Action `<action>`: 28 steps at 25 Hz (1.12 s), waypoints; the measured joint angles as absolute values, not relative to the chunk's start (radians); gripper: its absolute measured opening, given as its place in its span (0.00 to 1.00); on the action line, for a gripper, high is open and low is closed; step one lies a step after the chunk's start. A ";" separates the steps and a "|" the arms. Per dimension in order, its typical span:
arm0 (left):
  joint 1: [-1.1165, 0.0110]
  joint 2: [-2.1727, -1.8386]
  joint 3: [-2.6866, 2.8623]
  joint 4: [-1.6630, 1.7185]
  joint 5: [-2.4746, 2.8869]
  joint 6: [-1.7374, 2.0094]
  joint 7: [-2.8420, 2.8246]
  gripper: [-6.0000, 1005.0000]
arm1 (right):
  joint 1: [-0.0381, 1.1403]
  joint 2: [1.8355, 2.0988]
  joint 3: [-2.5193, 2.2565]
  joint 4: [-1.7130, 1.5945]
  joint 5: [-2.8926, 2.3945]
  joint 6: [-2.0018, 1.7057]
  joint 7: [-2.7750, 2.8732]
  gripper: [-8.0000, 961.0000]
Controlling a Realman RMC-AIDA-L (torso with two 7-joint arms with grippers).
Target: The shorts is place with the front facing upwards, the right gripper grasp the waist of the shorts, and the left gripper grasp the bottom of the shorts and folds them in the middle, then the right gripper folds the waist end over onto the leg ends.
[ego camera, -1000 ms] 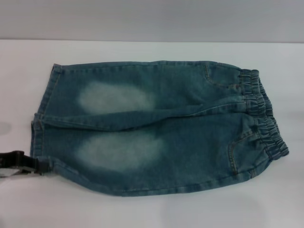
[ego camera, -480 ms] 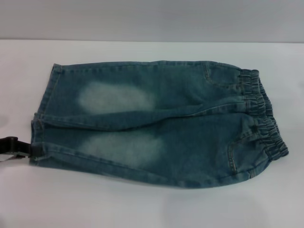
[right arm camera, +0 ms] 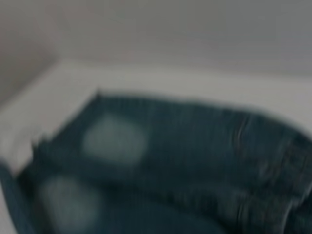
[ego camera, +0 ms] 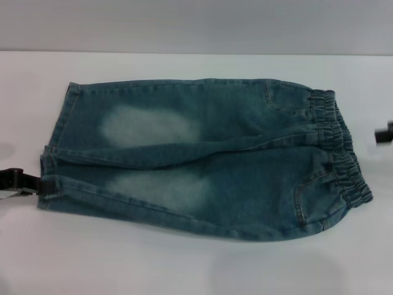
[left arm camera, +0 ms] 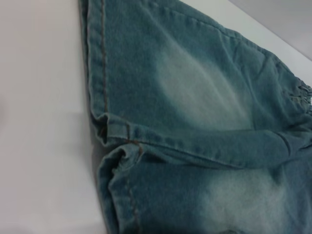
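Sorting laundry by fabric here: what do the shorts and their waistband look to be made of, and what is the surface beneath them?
The shorts look like blue-green denim: matte woven cloth, orange topstitching, faded pale patches on both legs. The waistband seems to be the same denim gathered over elastic, judging by its tight ruffles. The table is smooth, white and faintly glossy, possibly laminate or painted board; the material is uncertain.

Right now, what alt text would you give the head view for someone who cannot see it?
Denim shorts lie flat on a white table, leg ends to the robot's left, gathered waist to its right. The left gripper is at the nearer hem; the right gripper shows at the frame's right edge.
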State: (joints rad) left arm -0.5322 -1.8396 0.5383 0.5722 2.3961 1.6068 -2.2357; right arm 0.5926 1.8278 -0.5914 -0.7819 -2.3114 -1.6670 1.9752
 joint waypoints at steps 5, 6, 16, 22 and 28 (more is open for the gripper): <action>-0.548 -1.839 0.544 0.572 2.396 1.606 -2.235 0.07 | 0.687 1.852 -0.675 -0.783 -2.553 -1.693 2.000 0.66; -0.551 -1.839 0.545 0.572 2.396 1.606 -2.235 0.07 | 0.700 1.860 -0.695 -0.785 -2.585 -1.692 2.009 0.66; -0.557 -1.844 0.546 0.572 2.396 1.607 -2.235 0.07 | 0.758 1.930 -0.745 -0.807 -2.785 -1.651 2.040 0.66; -0.554 -1.847 0.541 0.572 2.396 1.606 -2.233 0.08 | 0.761 1.955 -0.772 -0.809 -2.801 -1.632 2.041 0.66; -0.555 -1.848 0.542 0.572 2.396 1.605 -2.233 0.08 | 0.761 1.972 -0.780 -0.810 -2.797 -1.619 2.041 0.66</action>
